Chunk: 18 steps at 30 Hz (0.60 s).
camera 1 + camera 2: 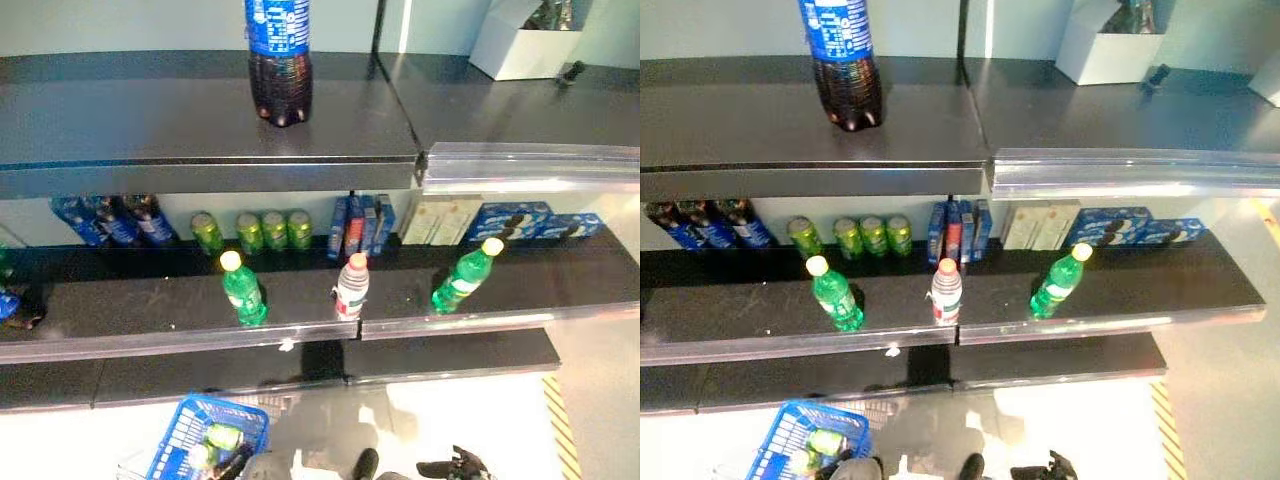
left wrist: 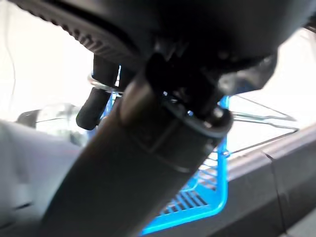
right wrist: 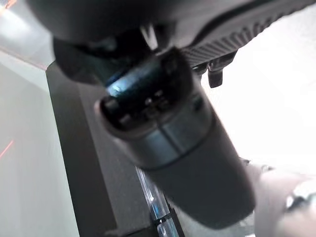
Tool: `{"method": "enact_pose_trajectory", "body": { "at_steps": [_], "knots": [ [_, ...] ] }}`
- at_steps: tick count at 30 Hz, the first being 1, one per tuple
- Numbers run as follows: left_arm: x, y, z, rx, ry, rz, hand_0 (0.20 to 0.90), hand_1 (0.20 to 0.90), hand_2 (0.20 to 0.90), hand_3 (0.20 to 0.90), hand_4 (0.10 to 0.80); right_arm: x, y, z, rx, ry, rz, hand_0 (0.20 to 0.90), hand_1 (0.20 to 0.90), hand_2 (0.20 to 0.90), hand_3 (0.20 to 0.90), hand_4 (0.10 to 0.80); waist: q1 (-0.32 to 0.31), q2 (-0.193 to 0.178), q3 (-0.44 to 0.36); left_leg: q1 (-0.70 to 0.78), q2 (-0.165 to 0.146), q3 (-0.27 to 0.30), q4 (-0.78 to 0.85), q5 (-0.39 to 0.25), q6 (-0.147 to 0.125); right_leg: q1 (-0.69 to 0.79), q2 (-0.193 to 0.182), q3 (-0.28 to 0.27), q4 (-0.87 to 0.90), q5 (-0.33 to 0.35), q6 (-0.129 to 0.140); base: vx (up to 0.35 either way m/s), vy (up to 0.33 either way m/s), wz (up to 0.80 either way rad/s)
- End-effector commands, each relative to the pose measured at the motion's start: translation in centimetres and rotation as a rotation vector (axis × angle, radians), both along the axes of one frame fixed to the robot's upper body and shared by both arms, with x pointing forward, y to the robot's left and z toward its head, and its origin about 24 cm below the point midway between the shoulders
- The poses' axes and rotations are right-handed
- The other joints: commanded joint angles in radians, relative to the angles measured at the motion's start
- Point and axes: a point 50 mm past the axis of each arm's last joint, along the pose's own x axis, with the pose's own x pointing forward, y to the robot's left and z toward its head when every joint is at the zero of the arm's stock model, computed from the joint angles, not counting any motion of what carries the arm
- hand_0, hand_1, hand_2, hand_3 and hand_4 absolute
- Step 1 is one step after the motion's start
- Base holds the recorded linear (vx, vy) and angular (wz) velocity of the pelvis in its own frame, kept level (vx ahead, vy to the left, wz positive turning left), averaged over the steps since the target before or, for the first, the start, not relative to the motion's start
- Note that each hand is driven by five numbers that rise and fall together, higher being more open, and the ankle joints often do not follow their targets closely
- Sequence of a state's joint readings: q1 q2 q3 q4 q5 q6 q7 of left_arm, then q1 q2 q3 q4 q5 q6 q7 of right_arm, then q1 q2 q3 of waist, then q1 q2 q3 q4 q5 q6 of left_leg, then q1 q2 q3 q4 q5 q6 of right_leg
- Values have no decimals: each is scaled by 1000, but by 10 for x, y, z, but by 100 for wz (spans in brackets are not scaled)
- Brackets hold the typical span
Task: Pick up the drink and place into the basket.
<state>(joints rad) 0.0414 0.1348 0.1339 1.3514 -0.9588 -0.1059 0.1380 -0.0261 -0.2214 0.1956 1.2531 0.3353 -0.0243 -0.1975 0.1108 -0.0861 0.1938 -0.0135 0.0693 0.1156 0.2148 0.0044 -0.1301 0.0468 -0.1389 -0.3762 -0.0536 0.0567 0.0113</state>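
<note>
Two green drink containers (image 1: 224, 436) already lying in the blue plastic mesh basket (image 1: 180, 428), low at the left by the floor. Left hand (image 2: 101, 89) curled round the basket's wire handle; right hand (image 1: 455, 466) low at the right, fingers spread open. Probably next: one of the drinks on the middle black shelf (image 1: 120, 300). Nearest the centre, a clear red-capped bottle (image 1: 351, 287) upright, long axis vertical, cap up. Flanked by two green yellow-capped bottles (image 1: 243, 290), both upright.

Cola (image 1: 278, 60) stands at 12 o'clock on the top shelf (image 1: 150, 130); basket (image 1: 190, 435) at 7 o'clock below.
</note>
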Motion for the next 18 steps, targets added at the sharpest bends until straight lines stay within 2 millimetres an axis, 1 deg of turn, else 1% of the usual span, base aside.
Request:
{"method": "enact_pose_trajectory", "body": {
  "at_steps": [1,2,5,6,7,9,10,11,12,13,14,15,16,17,18],
  "knots": [
    [-23,16,3,84,21,42,300,300,300,200,100,14,-4,4,-14,-31,-49,900,900,900,900,800,31,23,-19,-9,-78,28,37,-41,66,51,39,12,99,-63,43,53,113,34],
    [-23,17,3,80,23,35,300,300,300,200,100,15,-3,4,-12,-37,-58,900,900,900,900,800,28,29,-22,15,-73,24,18,-53,69,57,47,23,113,-76,39,27,94,32],
    [-21,17,3,82,22,16,300,300,300,200,100,16,1,4,-4,-54,-60,900,900,900,900,800,21,34,-33,35,-73,21,-31,-53,75,49,54,28,144,-89,38,1,84,31],
    [-20,18,4,82,24,11,300,300,300,200,100,17,3,4,0,-62,-48,900,900,900,900,800,16,38,-33,61,-75,16,-55,-73,87,40,54,36,183,-102,42,1,101,7],
    [-19,19,4,82,24,5,300,300,300,200,100,17,5,3,2,-65,-45,900,900,900,900,800,10,39,-37,69,-83,5,-75,-75,99,22,55,42,216,-95,48,1,98,12],
    [-17,22,5,88,24,-9,300,300,300,200,100,16,9,3,10,-62,-52,900,900,900,900,800,-2,43,-36,93,-89,-3,-102,-82,119,-22,51,57,315,-71,71,-22,83,17],
    [-16,25,6,96,24,-22,300,300,300,200,100,16,11,2,17,-65,-56,900,900,900,900,800,-12,51,-30,107,-86,-14,-117,-84,132,-69,40,72,413,-37,95,-83,49,15],
    [-13,28,7,107,18,-33,300,300,300,200,100,17,13,2,24,-76,-51,900,900,900,900,800,-25,61,-21,116,-76,-31,-123,-86,144,-131,24,113,530,-9,122,-133,-31,12],
    [-8,32,8,116,9,-37,300,300,300,200,100,19,14,3,31,-87,-46,900,900,900,900,800,-35,64,-15,116,-66,-43,-124,-87,145,-160,15,163,569,1,132,-134,-148,21],
    [-3,33,9,120,-1,-52,300,300,300,200,100,19,15,3,35,-92,-55,900,900,900,900,800,-43,60,-13,109,-64,-63,-118,-88,145,-156,15,220,534,-12,127,-100,-224,43],
    [4,33,10,119,-12,-70,300,300,300,200,100,20,15,3,35,-95,-63,900,900,900,900,800,-45,57,-15,97,-64,-82,-111,-86,142,-136,0,245,481,-19,123,-75,-269,65],
    [11,31,10,119,-23,-84,300,300,300,200,100,20,15,3,35,-96,-61,900,900,900,900,800,-42,54,-18,84,-62,-97,-101,-83,136,-108,-42,259,419,-14,122,-84,-316,81],
    [18,29,11,118,-36,-88,300,300,300,200,100,22,16,3,36,-98,-49,900,900,900,900,800,-39,51,-17,79,-59,-110,-98,-83,125,-95,-101,277,369,38,132,-93,-391,94],
    [24,29,12,121,-47,-92,300,300,300,200,100,22,18,3,39,-100,-43,900,900,900,900,800,-41,51,-15,78,-51,-127,-100,-85,115,-86,-125,310,321,59,145,-78,-458,88],
    [30,29,12,120,-53,-101,300,300,300,200,100,21,19,2,40,-101,-41,900,900,900,900,800,-49,55,-16,75,-37,-147,-103,-84,105,-74,-120,352,268,38,153,-45,-452,70]
  ]
}}
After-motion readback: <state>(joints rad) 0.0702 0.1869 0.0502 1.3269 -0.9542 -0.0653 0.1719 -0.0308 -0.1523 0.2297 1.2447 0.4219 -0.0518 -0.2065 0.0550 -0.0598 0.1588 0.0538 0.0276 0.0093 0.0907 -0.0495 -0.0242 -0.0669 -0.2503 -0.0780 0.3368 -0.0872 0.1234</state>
